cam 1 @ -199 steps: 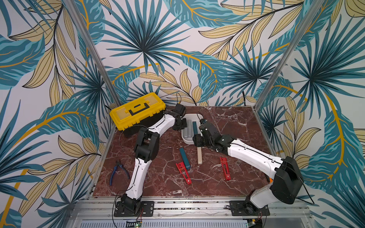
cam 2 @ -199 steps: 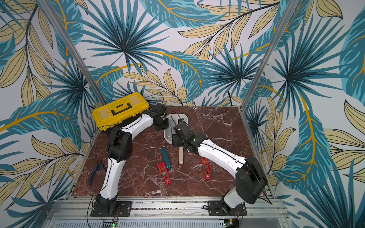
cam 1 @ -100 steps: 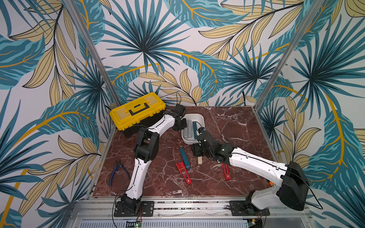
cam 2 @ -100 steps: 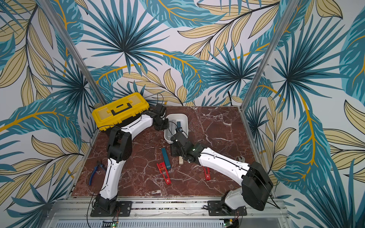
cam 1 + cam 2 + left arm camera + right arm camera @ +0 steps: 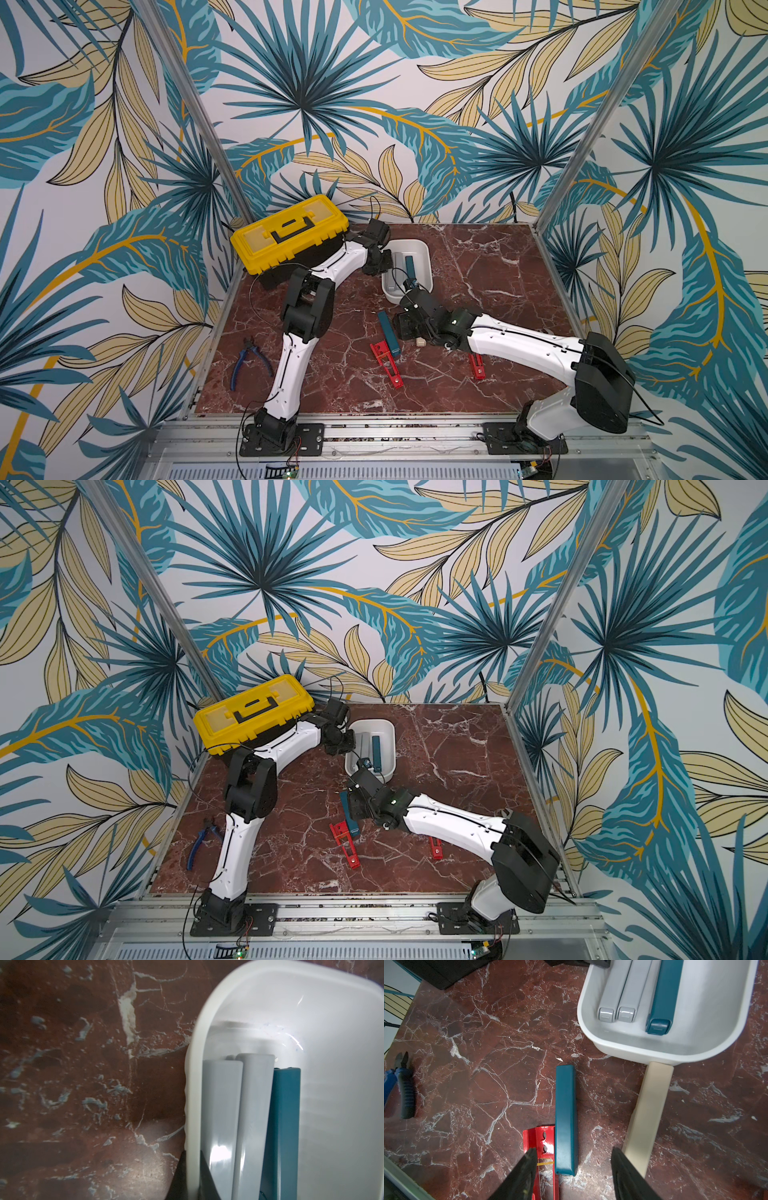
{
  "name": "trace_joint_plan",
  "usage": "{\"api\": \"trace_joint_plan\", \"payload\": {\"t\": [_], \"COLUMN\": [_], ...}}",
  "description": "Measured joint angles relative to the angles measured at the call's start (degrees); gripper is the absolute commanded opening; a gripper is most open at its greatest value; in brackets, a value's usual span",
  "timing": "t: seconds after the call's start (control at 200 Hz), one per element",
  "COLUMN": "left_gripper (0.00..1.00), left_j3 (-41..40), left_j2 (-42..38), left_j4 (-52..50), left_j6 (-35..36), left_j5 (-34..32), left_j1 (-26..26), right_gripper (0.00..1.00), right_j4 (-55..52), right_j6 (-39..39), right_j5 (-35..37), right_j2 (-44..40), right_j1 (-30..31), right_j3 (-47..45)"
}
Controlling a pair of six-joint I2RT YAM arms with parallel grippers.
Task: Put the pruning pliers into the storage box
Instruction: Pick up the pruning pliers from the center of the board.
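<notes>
The white storage box (image 5: 420, 247) holds two grey pruning pliers (image 5: 619, 989) and a teal one (image 5: 667, 991). My left gripper (image 5: 192, 1164) is shut on the box's side wall (image 5: 194, 1088), one finger inside and one outside. My right gripper (image 5: 574, 1159) hangs open well above the table in front of the box. Between its fingers lie another teal bar (image 5: 564, 1115) and the end of a red truss bar (image 5: 538, 1138). A beige bar (image 5: 648, 1113) lies beside one finger and reaches the box. A second red bar (image 5: 477, 366) is partly under the right arm.
A yellow toolbox (image 5: 289, 235) stands at the back left, close behind the left arm. Blue-handled cutters (image 5: 249, 365) lie near the table's left edge. The left arm (image 5: 307, 307) stretches diagonally toward the box. Metal posts mark the back corners.
My right arm has drawn back from the box toward the front and come down over the teal bar on the table. The left arm and the box have stayed put.
</notes>
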Motion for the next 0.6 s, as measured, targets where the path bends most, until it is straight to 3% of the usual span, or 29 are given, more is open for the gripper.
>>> {"api": "trace_joint_plan", "payload": {"t": [0.601], "left_gripper": [0.0], "left_j3": [-1.22], "left_j2": [-0.63], "left_j4": [0.72], "left_j6": [0.02], "left_j5": [0.61], "left_j1": [0.26], "right_gripper": [0.58], "right_j4": [2.82], "right_j6": [-2.38], "right_j5": [-2.16], "right_j2": [10.67], "right_j1": [0.57], "right_j3": [2.45]}}
